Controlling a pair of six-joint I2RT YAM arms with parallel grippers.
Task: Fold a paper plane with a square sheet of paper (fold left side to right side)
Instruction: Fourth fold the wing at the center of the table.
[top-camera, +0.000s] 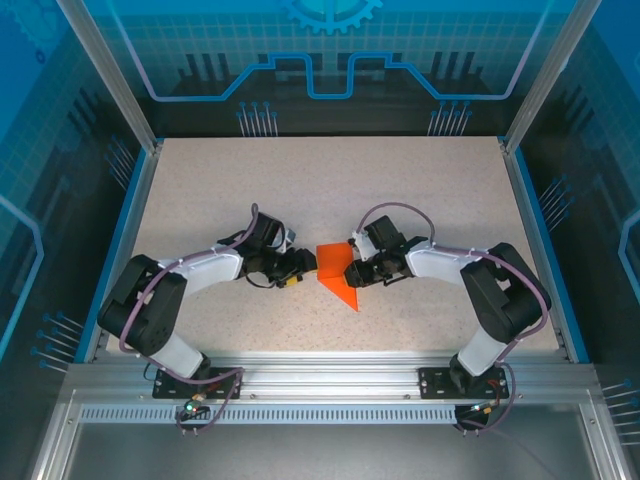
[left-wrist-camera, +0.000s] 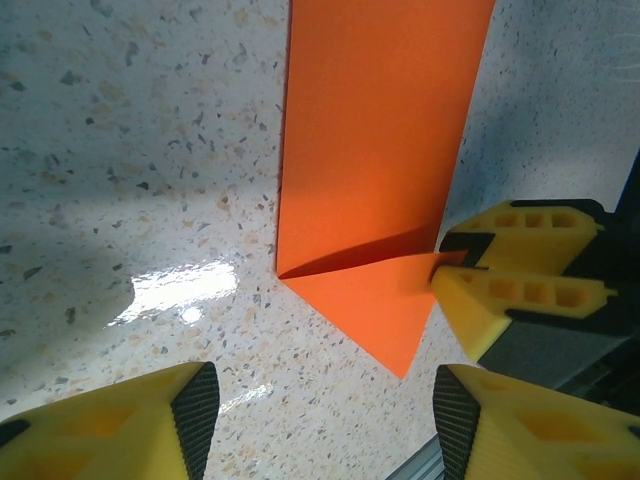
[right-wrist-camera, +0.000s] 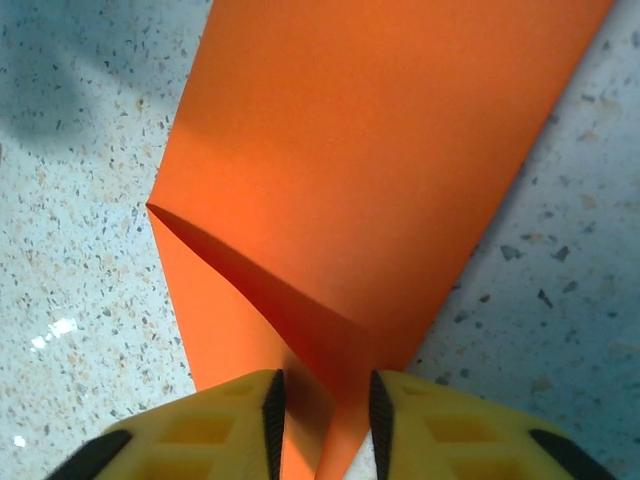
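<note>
Pinching one corner of the creased orange sheet of paper (right-wrist-camera: 370, 150), the right gripper (right-wrist-camera: 322, 390) has its fingers (right-wrist-camera: 410, 425) drawn close, with only the paper between them. The left gripper (left-wrist-camera: 320, 395) has its fingers (left-wrist-camera: 190, 415) spread wide just short of the sheet's left edge, touching nothing. Both arms bend at the elbow and reach inward, wrists low, grippers facing each other. One sheet lies mid-table (top-camera: 330, 180) between two grippers.
</note>
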